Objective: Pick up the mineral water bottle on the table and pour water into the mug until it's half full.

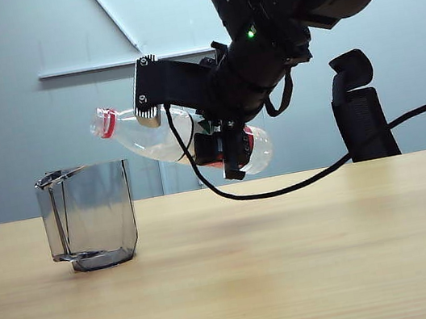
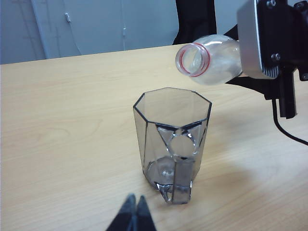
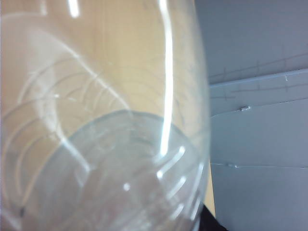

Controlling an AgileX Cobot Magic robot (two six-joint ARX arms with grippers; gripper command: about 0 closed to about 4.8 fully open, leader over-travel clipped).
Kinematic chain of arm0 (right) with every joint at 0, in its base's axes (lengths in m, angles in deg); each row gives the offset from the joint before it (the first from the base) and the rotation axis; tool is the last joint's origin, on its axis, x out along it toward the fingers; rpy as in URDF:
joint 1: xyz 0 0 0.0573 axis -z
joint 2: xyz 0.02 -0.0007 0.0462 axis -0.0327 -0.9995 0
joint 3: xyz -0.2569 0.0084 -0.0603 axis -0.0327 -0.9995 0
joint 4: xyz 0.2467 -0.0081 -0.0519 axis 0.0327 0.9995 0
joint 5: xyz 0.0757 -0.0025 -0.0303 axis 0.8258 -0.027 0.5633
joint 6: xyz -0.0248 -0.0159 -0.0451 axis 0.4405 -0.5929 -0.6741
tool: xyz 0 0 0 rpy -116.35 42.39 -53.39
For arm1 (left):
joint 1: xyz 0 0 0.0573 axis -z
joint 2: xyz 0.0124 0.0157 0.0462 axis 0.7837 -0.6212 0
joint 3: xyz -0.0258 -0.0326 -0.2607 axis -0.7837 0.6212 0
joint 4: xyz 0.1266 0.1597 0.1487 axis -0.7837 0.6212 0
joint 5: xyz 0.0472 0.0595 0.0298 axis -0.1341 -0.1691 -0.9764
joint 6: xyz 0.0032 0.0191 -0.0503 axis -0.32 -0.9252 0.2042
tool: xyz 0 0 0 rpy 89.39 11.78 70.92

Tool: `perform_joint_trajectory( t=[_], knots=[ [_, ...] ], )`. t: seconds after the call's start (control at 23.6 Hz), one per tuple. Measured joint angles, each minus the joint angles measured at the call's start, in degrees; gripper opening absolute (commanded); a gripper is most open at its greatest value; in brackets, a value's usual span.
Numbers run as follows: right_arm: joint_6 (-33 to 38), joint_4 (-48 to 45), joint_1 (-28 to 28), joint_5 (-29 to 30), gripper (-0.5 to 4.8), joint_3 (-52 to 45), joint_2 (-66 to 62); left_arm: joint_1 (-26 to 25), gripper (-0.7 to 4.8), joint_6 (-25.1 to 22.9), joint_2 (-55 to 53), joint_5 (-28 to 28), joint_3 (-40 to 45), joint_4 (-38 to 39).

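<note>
The mineral water bottle [image 1: 153, 141] hangs tilted almost level above the table [image 1: 295, 260], uncapped, with its red-ringed mouth [image 1: 104, 122] over the right rim of the mug. My right gripper [image 1: 227, 145] is shut on the bottle's lower body. In the right wrist view the clear bottle [image 3: 106, 120] fills most of the picture and hides the fingers. The smoky-grey faceted mug [image 1: 89, 217] stands upright at the left, with no water showing in it. In the left wrist view the bottle [image 2: 209, 60] points at the mug [image 2: 172, 139]. My left gripper [image 2: 134, 211] is shut and empty, just short of the mug's handle.
A black cable [image 1: 322, 174] droops from the right arm over the tabletop and runs off to the right. A black office chair [image 1: 360, 110] stands behind the table's far edge. A pale wall closes the background.
</note>
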Motion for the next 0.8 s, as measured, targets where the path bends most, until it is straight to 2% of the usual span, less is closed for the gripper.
perform_joint_trajectory(
  t=[0.8],
  knots=[
    [-13.35, -2.8, -0.09, -4.22, 2.91, 0.0, 0.0, 0.0, -0.02, 0.0, 0.0, 0.0, 0.0, 0.0]
  ],
)
